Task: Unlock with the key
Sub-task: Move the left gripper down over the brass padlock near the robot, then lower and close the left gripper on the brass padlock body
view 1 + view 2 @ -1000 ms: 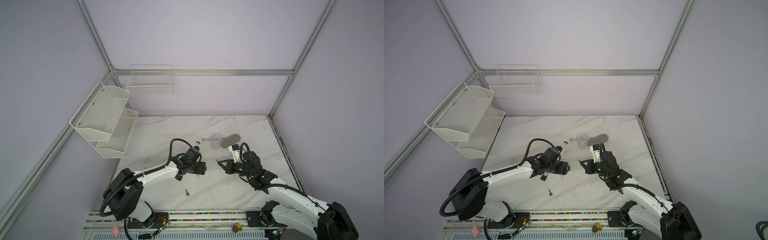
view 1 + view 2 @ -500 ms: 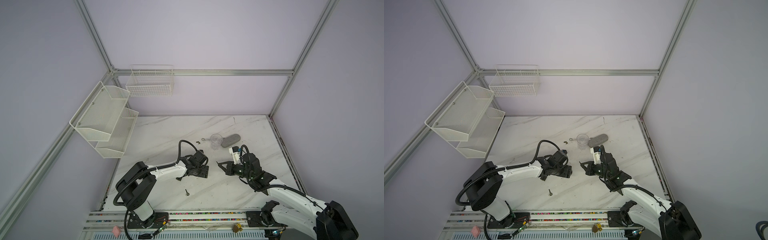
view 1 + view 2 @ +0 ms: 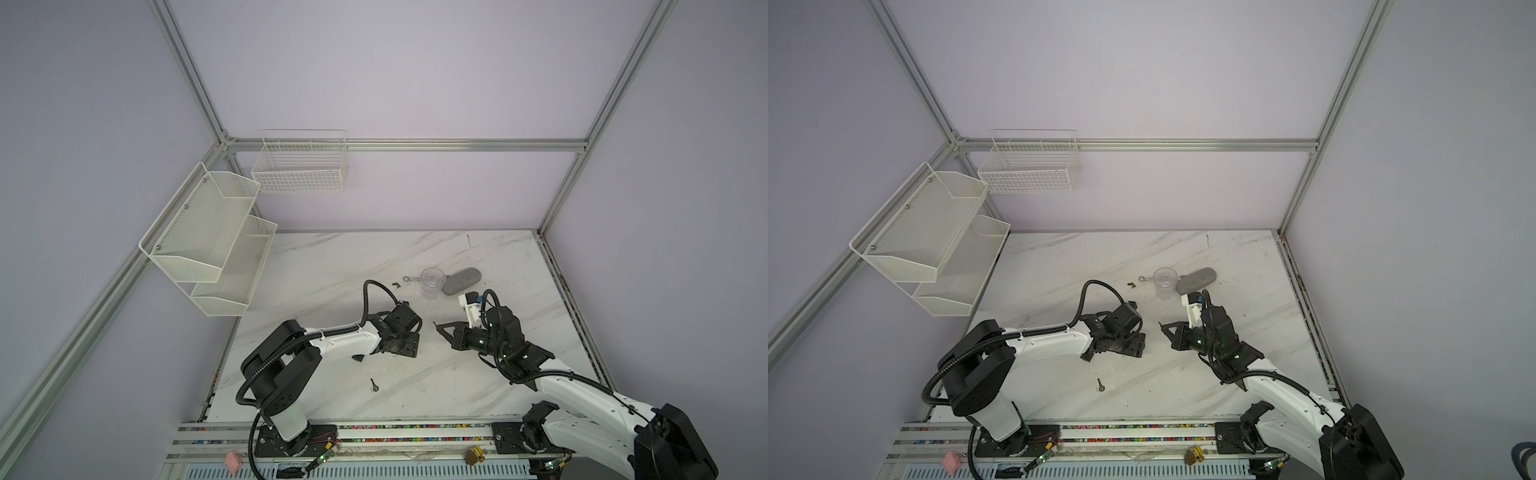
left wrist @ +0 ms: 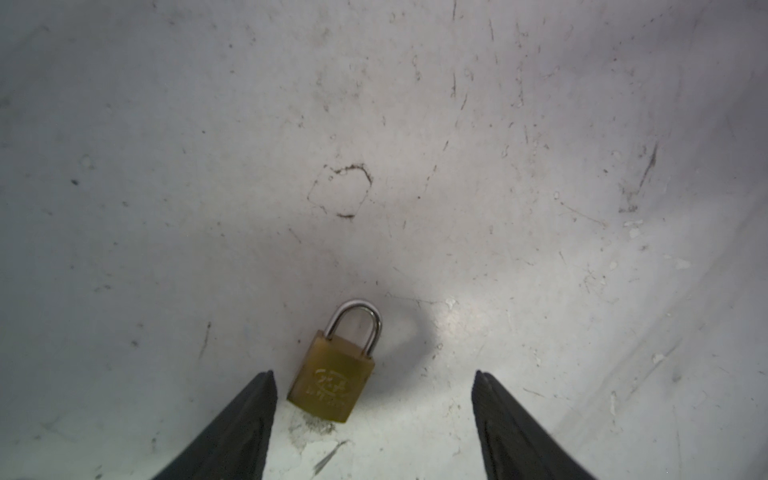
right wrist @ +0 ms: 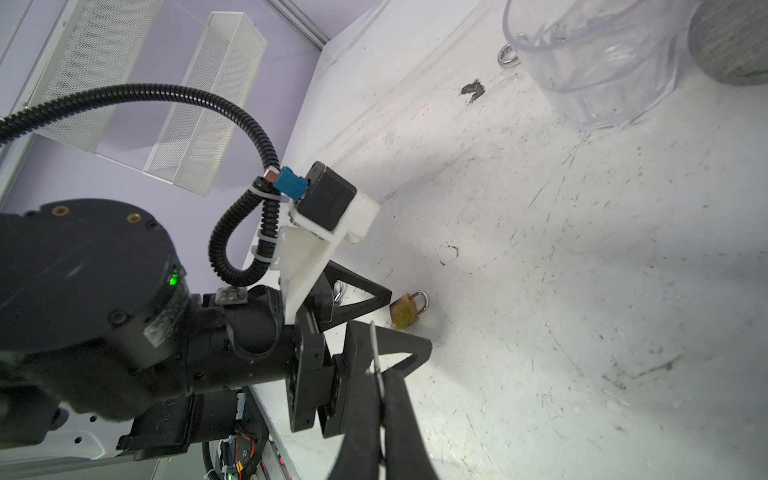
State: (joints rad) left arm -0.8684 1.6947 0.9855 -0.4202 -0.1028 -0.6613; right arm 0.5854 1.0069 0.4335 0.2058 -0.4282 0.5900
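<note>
I have the left gripper (image 4: pixel 372 374) pointing down at the tabletop (image 4: pixel 498 166), its fingers spread wide. The brass padlock (image 4: pixel 332 374) lies flat between them, just beside one finger, and its shackle looks seated in the body. My right gripper (image 5: pixel 376 370) is pressed together on the key (image 5: pixel 372 338), a thin metal blade seen edge-on, sticking out past the tips. In both top views the two grippers face each other near the middle of the tabletop, with a gap between them. A clear cup (image 3: pixel 432 282) stands well behind them
</note>
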